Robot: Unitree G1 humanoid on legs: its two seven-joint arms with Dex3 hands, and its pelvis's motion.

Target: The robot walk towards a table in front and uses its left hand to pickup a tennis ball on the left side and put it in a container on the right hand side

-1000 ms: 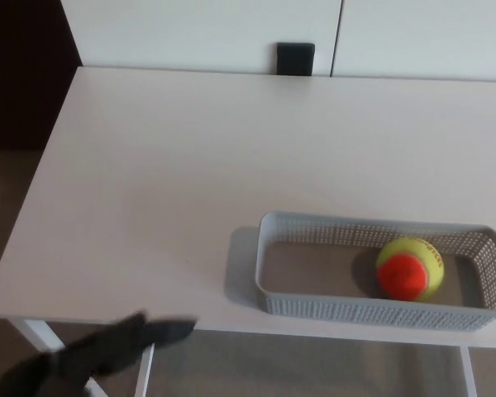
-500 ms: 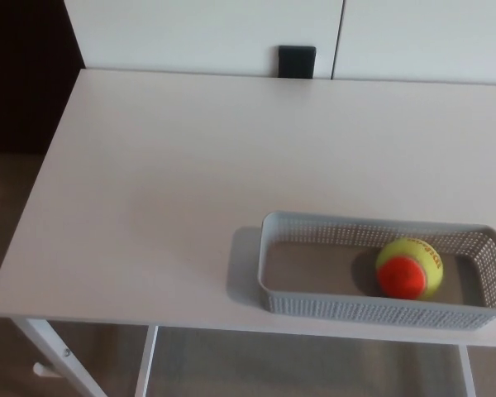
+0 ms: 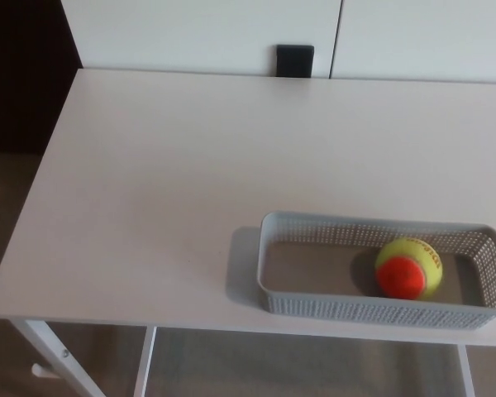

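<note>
A yellow and orange tennis ball (image 3: pixel 409 267) lies inside the grey perforated container (image 3: pixel 314 304), toward its right end. The container stands near the front edge of the white table (image 3: pixel 165 174), on the right side. Neither of my hands shows in the head view.
A small black block (image 3: pixel 295 59) sits against the white wall at the table's back edge. The table's white legs (image 3: pixel 54 360) show below the front edge, over a brownish floor. Dark space lies off the table's left side.
One second ago my left hand showed at the lower left below the table's edge. It has dropped out of view. The ball and container have not moved.
</note>
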